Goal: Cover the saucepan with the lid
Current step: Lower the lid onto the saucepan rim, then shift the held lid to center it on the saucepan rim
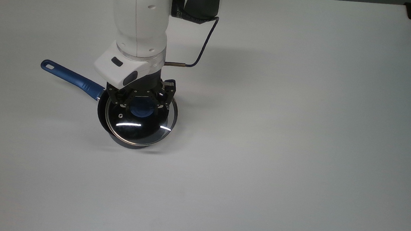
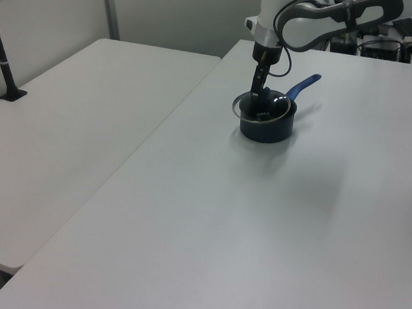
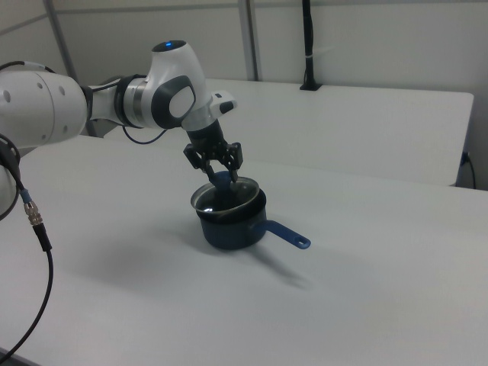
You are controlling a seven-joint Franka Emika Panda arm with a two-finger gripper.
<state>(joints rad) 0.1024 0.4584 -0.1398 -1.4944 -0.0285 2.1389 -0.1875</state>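
Observation:
The saucepan [image 1: 127, 144] is a small dark pot whose blue handle [image 1: 69, 76] points to the top view's upper left. The lid [image 1: 136, 127], clear glass with a metal rim, sits tilted on the pot's rim. It is offset a little toward the top view's lower right, so part of the pot's rim shows at the left. My gripper [image 1: 142, 103] points down from above, shut on the lid's blue knob [image 1: 142, 110]. The left view has the saucepan [image 2: 268, 129], lid [image 2: 255, 115] and gripper [image 2: 258, 94]. In the right view are the same saucepan [image 3: 232, 229], lid [image 3: 221, 200] and gripper [image 3: 219, 177].
The saucepan stands on a wide white table [image 1: 282, 138]. A second white table [image 2: 73, 131] adjoins it at the left view's left, with a black post [image 2: 4, 62] at its edge.

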